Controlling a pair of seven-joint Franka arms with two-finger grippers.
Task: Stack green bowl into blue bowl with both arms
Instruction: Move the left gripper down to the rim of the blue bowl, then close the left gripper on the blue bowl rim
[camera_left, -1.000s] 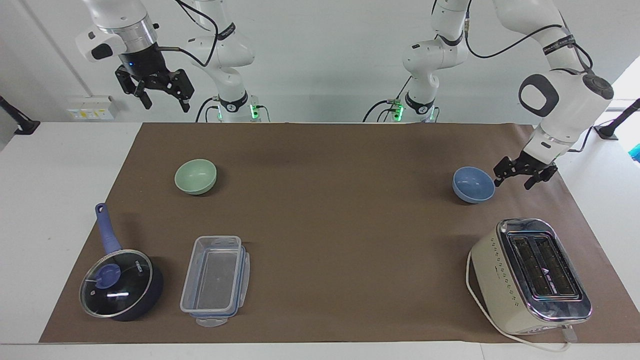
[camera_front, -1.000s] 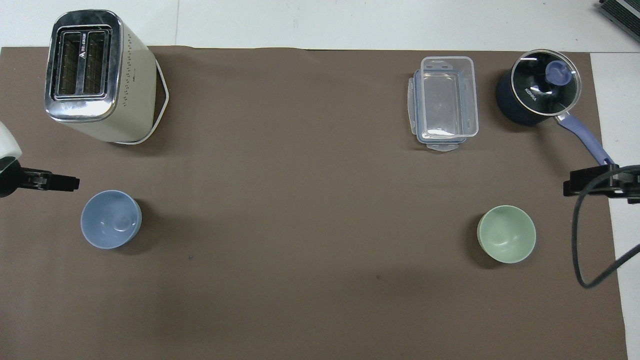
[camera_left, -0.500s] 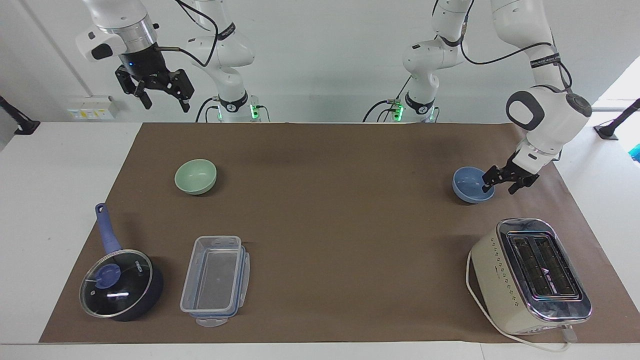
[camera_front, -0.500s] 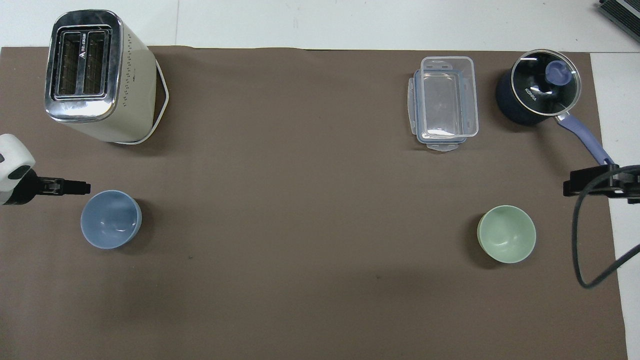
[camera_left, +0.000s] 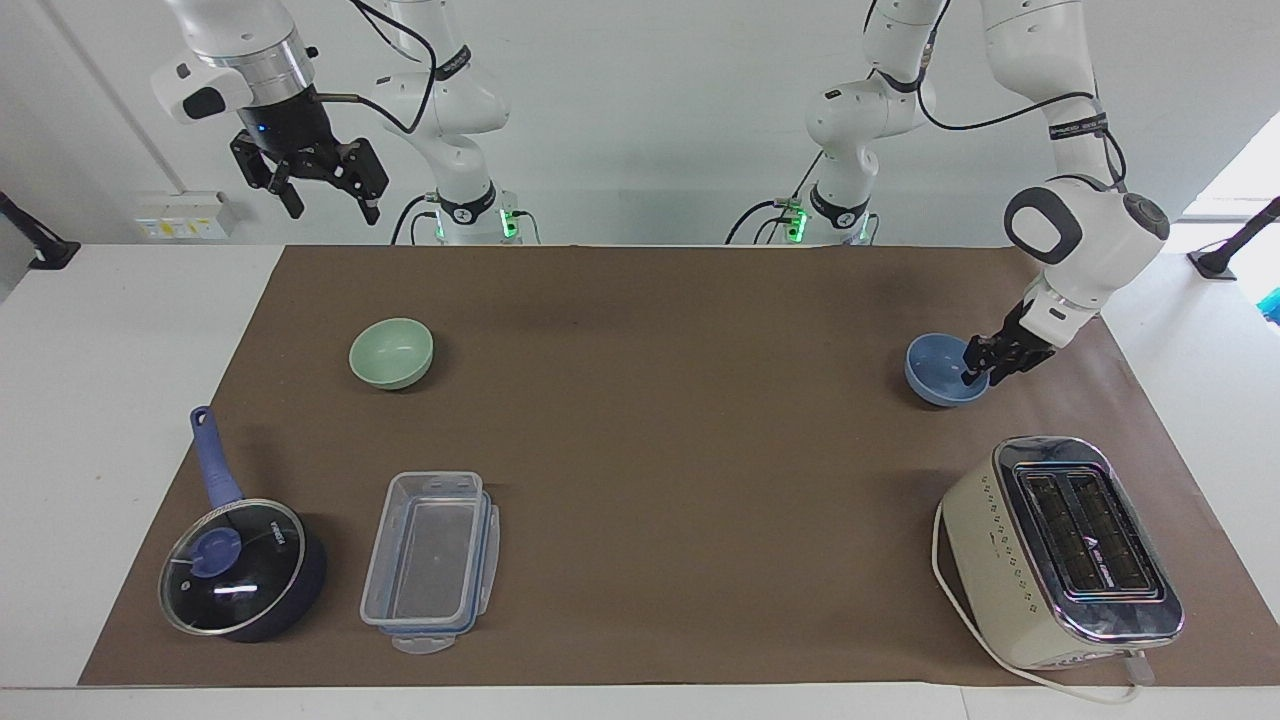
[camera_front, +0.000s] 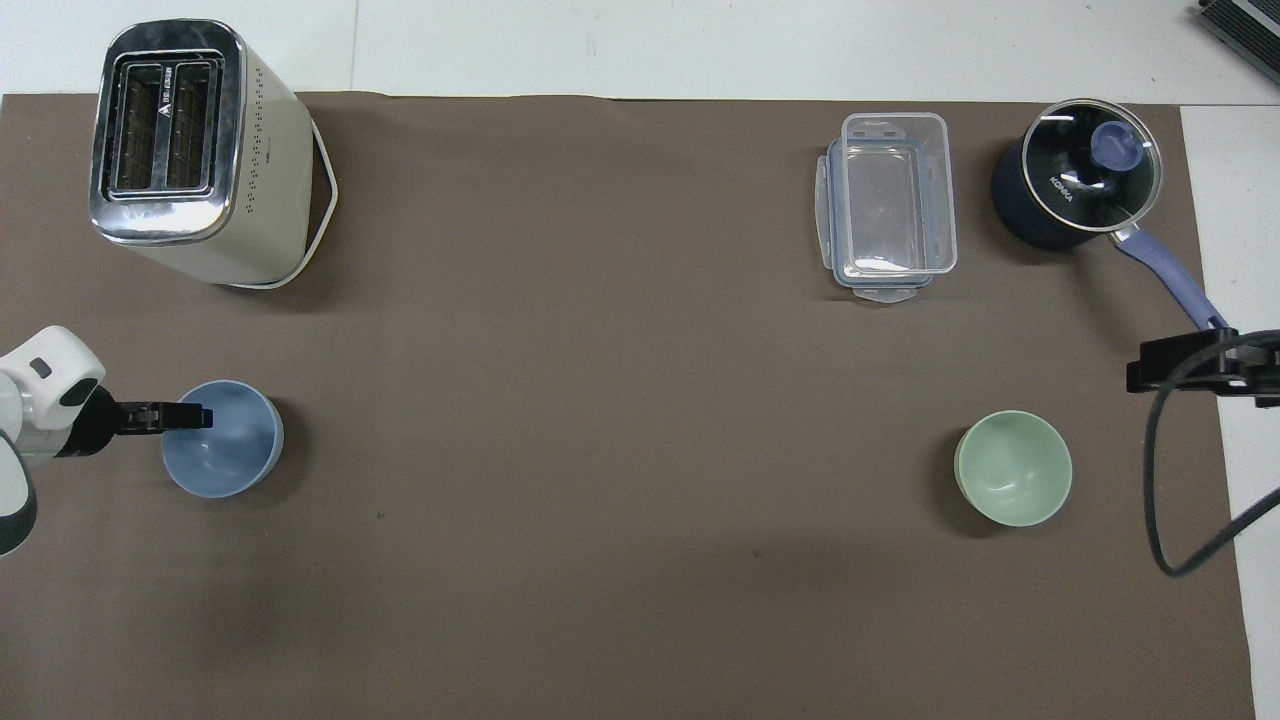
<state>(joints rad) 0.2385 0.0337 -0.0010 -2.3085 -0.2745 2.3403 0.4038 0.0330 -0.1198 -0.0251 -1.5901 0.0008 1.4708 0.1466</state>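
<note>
At opposite table ends, green bowl (camera_left: 391, 352) and blue bowl (camera_left: 940, 369) sit empty.

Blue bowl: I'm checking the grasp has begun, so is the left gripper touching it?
Touching. In the facing view the left gripper sits on the blue bowl at its rim, one finger inside, with no gap; the overhead view agrees.

Bright, even light; soft shadows
</note>
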